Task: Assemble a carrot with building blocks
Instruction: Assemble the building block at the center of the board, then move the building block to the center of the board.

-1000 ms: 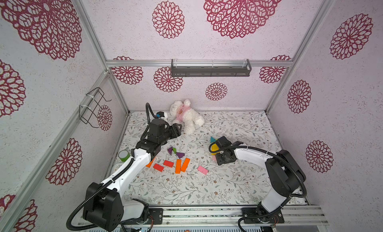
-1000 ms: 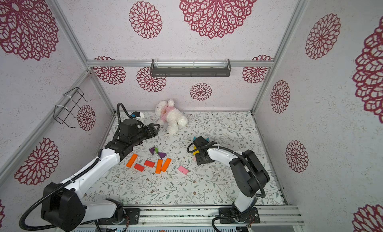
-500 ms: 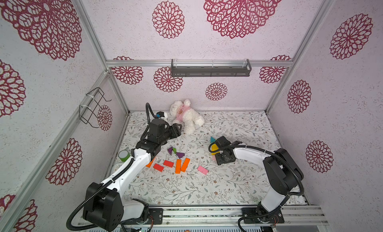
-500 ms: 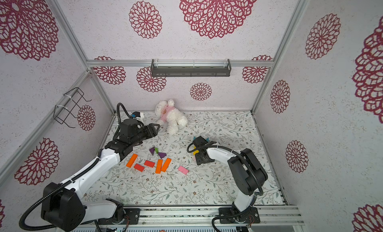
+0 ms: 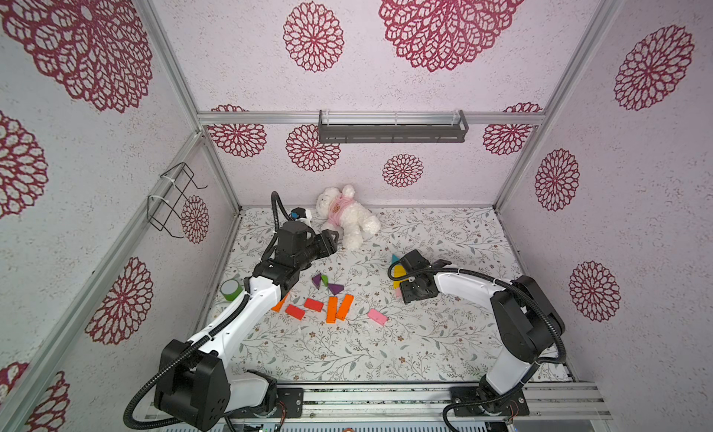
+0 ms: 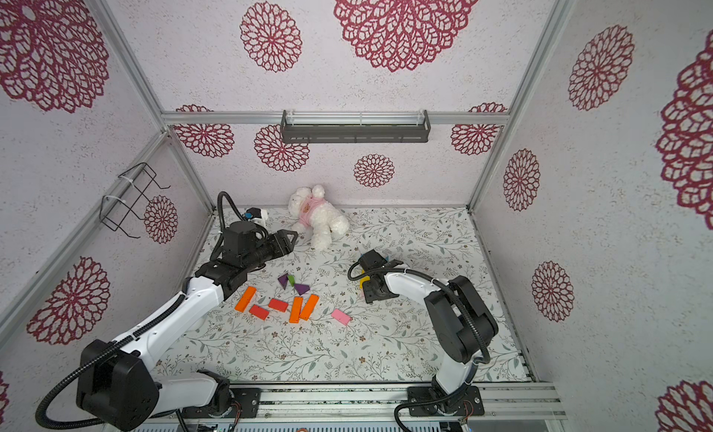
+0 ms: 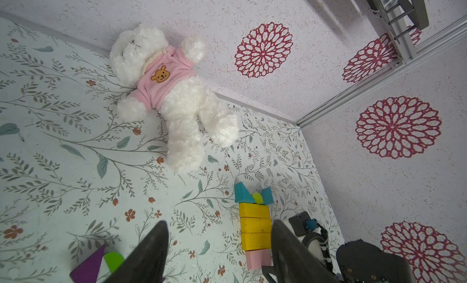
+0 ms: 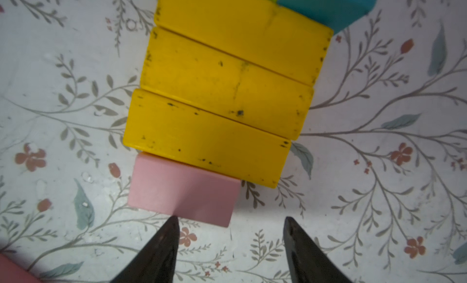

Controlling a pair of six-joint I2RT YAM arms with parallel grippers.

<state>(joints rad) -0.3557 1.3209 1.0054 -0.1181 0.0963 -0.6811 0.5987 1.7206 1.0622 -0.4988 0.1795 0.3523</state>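
My right gripper (image 8: 231, 226) points down, open and empty, its tips just short of a small pink block (image 8: 184, 190). That pink block lies against three yellow bars (image 8: 222, 92) set side by side, with teal triangles (image 7: 242, 193) and a lime cylinder (image 7: 257, 198) at the far end. The left gripper (image 7: 219, 225) hangs open and empty above the mat, near the bear. Loose blocks lie in the middle: two orange bars (image 5: 339, 307), red bars (image 5: 313, 304), a pink bar (image 5: 377, 316), purple triangles (image 5: 335, 288), and another orange bar (image 6: 245, 299) beside the left arm.
A white plush bear (image 5: 347, 218) in pink lies at the back of the mat. A green cup (image 5: 230, 289) stands by the left wall. A wire rack (image 5: 173, 202) hangs on the left wall and a grey shelf (image 5: 391, 131) on the back wall.
The right gripper's jaws have widened a little over the pink block. The left arm has not moved.
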